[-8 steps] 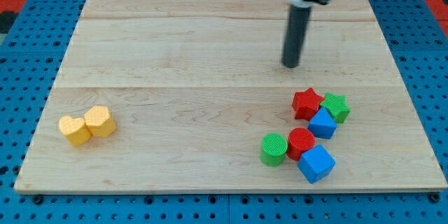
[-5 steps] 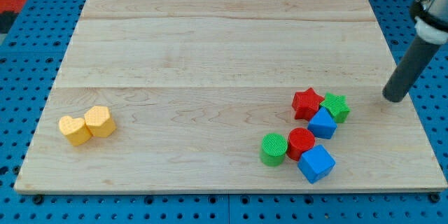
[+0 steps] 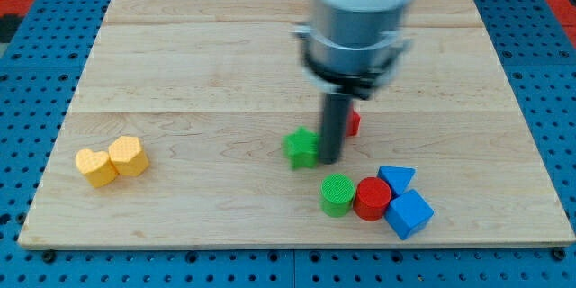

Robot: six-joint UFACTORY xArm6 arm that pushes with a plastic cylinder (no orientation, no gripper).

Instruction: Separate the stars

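My tip (image 3: 329, 160) stands near the middle of the wooden board (image 3: 225, 54), between the two stars. The green star (image 3: 301, 147) lies just to the tip's left, touching or nearly touching the rod. The red star (image 3: 352, 123) is mostly hidden behind the rod on its right; only a small red edge shows. The rod and arm body are blurred and cover the board above the stars.
A green cylinder (image 3: 337, 194), a red cylinder (image 3: 372, 198) and two blue blocks (image 3: 396, 180) (image 3: 409, 213) sit clustered at the lower right. A yellow heart block and a yellow hexagon block lie side by side at the lower left.
The rod swung from the right edge to the middle. Both stars moved left, the green one farther. The upper blue block, green cylinder and red cylinder shifted slightly.
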